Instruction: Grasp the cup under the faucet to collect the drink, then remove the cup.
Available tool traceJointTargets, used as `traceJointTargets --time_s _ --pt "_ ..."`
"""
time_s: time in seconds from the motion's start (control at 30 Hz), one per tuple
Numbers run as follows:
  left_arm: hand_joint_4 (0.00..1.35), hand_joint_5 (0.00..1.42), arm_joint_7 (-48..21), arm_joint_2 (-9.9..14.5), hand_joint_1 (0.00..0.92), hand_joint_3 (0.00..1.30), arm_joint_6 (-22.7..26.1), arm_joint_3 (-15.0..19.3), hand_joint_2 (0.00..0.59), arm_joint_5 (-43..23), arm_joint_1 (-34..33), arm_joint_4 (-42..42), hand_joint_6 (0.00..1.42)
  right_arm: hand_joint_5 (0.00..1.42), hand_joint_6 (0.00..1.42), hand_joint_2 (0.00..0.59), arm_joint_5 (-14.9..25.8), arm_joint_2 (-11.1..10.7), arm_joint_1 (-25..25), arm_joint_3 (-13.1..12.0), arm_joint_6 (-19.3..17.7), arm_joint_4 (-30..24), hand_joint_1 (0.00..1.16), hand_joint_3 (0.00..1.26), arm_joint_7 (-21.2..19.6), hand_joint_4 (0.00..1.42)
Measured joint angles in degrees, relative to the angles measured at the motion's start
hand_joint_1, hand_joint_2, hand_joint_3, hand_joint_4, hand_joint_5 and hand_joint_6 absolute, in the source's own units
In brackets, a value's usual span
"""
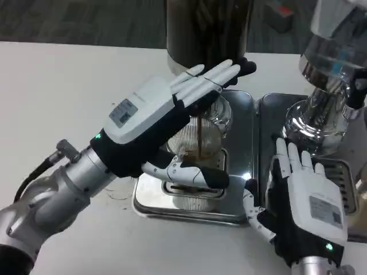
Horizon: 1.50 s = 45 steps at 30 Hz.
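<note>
A clear ribbed cup [207, 136] stands on the metal drip tray [239, 172] under the faucet of a dark dispenser [209, 28]. A thin brown stream [198, 133] runs down into it, and brown drink lies in its bottom. My left hand [152, 123] is open at the faucet, not holding the cup: the thumb [192, 175] crosses its lower front and the straight fingers [215, 77] reach across above it. My right hand [304, 200] rests low at the right, by the tray's front corner, fingers spread and holding nothing.
A shiny silver dispenser [324, 97] stands on a second metal tray [269, 123] at the right, close above my right hand. White table [57, 91] stretches to the left.
</note>
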Motion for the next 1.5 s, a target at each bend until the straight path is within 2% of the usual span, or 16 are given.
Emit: traceJointTargets --time_s 0.03,0.23,0.37,0.57,0.7,0.83,0.93,1.5 --pt "0.0 0.2 0.3 0.1 0.0 0.06 0.0 -0.3 0.091 0.0 0.0 0.0 0.08 0.0 0.0 0.402 2.2 0.1 -0.1 -0.8 -0.7 -0.1 0.33 0.0 0.4 0.0" --pt "0.0 0.2 1.0 0.5 0.0 0.06 0.0 -1.2 0.094 -0.2 -0.2 0.1 0.08 0.0 0.0 0.307 4.8 -0.2 -0.5 -1.6 -2.1 -2.0 0.41 0.0 1.8 0.0" --pt "0.0 0.2 1.0 0.6 0.0 0.06 0.0 -1.4 0.1 -0.3 -0.4 0.3 0.09 0.0 0.0 0.27 8.3 -0.3 -1.2 -2.5 -3.9 -2.5 0.51 0.0 3.7 0.0" --pt "0.0 0.2 1.0 0.6 0.0 0.07 -0.1 -1.6 0.109 -0.9 -0.7 0.9 0.09 0.0 0.0 0.224 16.5 -0.5 -2.9 -4.9 -6.4 -2.4 0.65 0.0 7.7 0.0" --pt "0.0 0.2 1.0 0.7 0.0 0.07 -0.5 -1.8 0.112 -2.0 -0.8 1.8 0.09 0.0 0.0 0.213 22.5 -2.1 -6.3 -6.0 -11.2 0.1 0.67 0.0 10.6 0.0" --pt "0.0 0.21 1.0 0.7 0.0 0.08 -0.6 -2.0 0.115 -2.1 -1.1 1.9 0.08 0.0 0.0 0.208 28.0 -2.3 -8.3 -7.2 -15.4 4.6 0.67 0.0 12.0 0.0" --pt "0.0 0.22 1.0 0.6 0.0 0.08 -0.6 -2.0 0.117 -2.1 -1.1 1.9 0.07 0.0 0.0 0.205 30.6 -2.3 -9.2 -7.8 -16.8 7.3 0.67 0.0 12.8 0.0" --pt "0.0 0.22 0.9 0.7 0.0 0.09 -0.6 -2.0 0.127 -2.4 -1.1 2.0 0.06 0.0 0.0 0.201 34.2 -1.4 -15.2 -8.0 -21.9 16.7 0.67 0.0 12.9 0.0"
